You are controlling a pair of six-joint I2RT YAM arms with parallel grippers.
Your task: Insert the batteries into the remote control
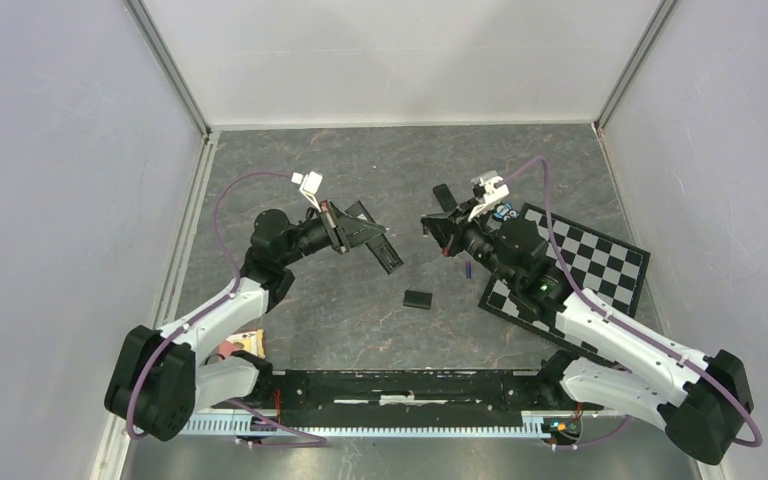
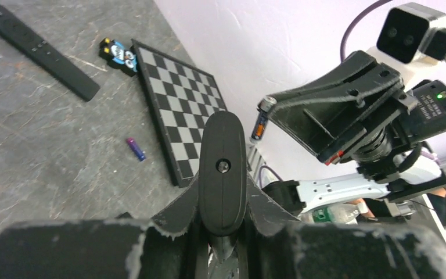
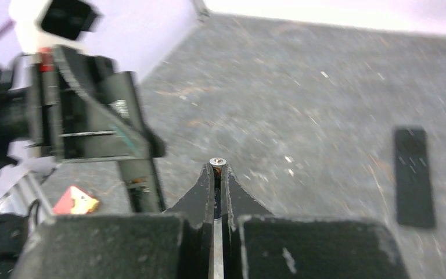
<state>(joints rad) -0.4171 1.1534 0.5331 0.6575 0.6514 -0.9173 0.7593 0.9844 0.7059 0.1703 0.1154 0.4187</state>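
Left claw (image 1: 343,228) grips a remote (image 1: 380,248), right claw (image 3: 218,174) pinches a battery (image 2: 259,123) — over a grey marbled worktop (image 1: 360,330), white-walled, chequered board (image 1: 600,262) by its right edge.

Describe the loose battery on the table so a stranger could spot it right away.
Start at the checkerboard mat on the right of the table. Just off its left edge, on bare grey surface, lies a tiny blue-purple battery. Unlike the flat black rectangular cover it is a cylinder, and the orange battery is pinched in the right gripper, not lying loose.
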